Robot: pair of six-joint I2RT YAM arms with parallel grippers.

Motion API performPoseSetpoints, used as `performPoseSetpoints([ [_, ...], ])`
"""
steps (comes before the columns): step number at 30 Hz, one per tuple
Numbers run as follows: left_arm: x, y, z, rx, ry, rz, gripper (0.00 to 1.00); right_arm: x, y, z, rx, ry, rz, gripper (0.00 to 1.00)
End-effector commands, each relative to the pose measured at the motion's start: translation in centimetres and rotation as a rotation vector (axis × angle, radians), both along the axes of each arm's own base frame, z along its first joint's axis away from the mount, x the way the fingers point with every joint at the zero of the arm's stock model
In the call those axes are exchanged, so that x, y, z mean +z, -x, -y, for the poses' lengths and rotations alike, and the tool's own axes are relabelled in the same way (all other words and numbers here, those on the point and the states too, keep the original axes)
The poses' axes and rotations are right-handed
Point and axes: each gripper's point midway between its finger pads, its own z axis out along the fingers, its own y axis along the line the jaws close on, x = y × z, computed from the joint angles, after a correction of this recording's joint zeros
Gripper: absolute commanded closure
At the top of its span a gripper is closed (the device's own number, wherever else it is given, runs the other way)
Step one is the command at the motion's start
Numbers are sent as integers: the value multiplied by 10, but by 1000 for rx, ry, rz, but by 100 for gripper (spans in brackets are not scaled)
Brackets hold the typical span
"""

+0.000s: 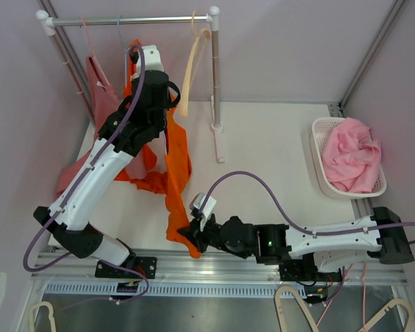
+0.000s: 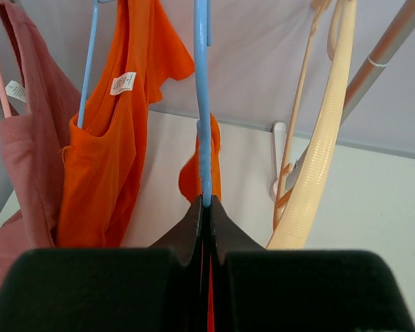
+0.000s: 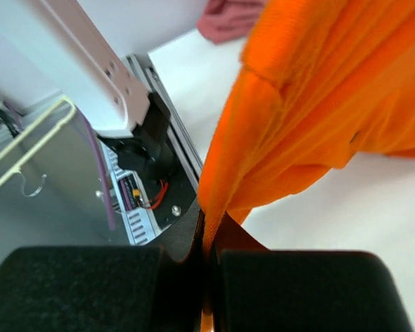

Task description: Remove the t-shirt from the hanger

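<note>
An orange t-shirt [image 1: 176,162] hangs from a blue hanger [image 2: 203,104] off the rail and trails down across the table to the near edge. My left gripper [image 2: 206,202] is shut on the blue hanger near its hook, up by the rail [image 1: 142,59]. My right gripper [image 1: 191,238] is shut on the shirt's lower hem [image 3: 225,187] near the table's front edge, the cloth stretched between the two. Another orange shirt with a white label [image 2: 122,83] hangs on its own blue hanger on the rail.
A dusty-pink garment [image 1: 100,86] hangs at the rail's left end. An empty cream hanger [image 1: 194,66] hangs at the right of the rail [image 1: 124,21], by the rack's upright post [image 1: 216,76]. A white basket [image 1: 319,131] with pink cloth stands at the right.
</note>
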Motion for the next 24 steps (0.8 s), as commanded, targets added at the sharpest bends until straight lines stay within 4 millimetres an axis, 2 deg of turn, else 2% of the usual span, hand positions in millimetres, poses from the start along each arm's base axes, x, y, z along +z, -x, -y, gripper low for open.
performPoseSetpoints([
  [1,62,8,-20,8,124,143,99,-31,21,-3,-1,46,-74,100],
  [2,55,13,-20,-5,124,106,99,-37,20,-5,-11,61,-72,100],
  [3,63,24,-26,-9,149,120,99,-37,18,-5,-25,66,-63,100],
  [4,55,29,-28,-9,146,105,99,-34,14,-6,-37,58,-53,100],
  [5,63,32,-32,-6,165,145,99,-32,12,-7,-36,62,-33,100],
  [6,52,34,-34,-5,148,136,99,-31,11,-7,-38,70,-27,100],
  [9,49,51,-45,-12,135,139,99,-23,-1,-7,-52,76,-11,100],
  [10,55,61,-47,-34,154,139,99,-23,-7,-6,-67,81,-9,100],
  [11,46,70,-45,-66,170,95,99,-22,-14,-5,-76,86,-10,100],
  [12,43,79,-31,-159,198,70,99,-23,-33,-1,-117,96,-13,100],
  [13,42,90,-22,-222,219,60,99,-22,-42,0,-131,97,-15,100],
  [14,25,105,-22,-258,211,22,99,-17,-48,0,-126,91,-19,100],
  [15,19,116,-21,-273,213,4,99,-16,-59,1,-144,95,-21,100],
  [16,4,127,-16,-294,189,-38,99,-16,-77,4,-181,98,-26,100],
  [17,-15,143,-24,-294,171,-99,99,-14,-85,4,-189,98,-32,100],
  [18,-26,154,-24,-312,161,-133,99,-5,-91,2,-187,99,-26,100],
  [19,-51,165,-29,-308,135,-214,99,-6,-101,2,-209,116,-20,100],
  [20,-61,177,-39,-305,132,-237,99,-8,-107,5,-231,145,-14,100],
  [21,-73,184,-45,-303,122,-263,99,0,-117,7,-273,149,-2,100],
  [24,-79,213,-73,-295,163,-246,99,-7,-144,13,-346,180,-18,100],
])
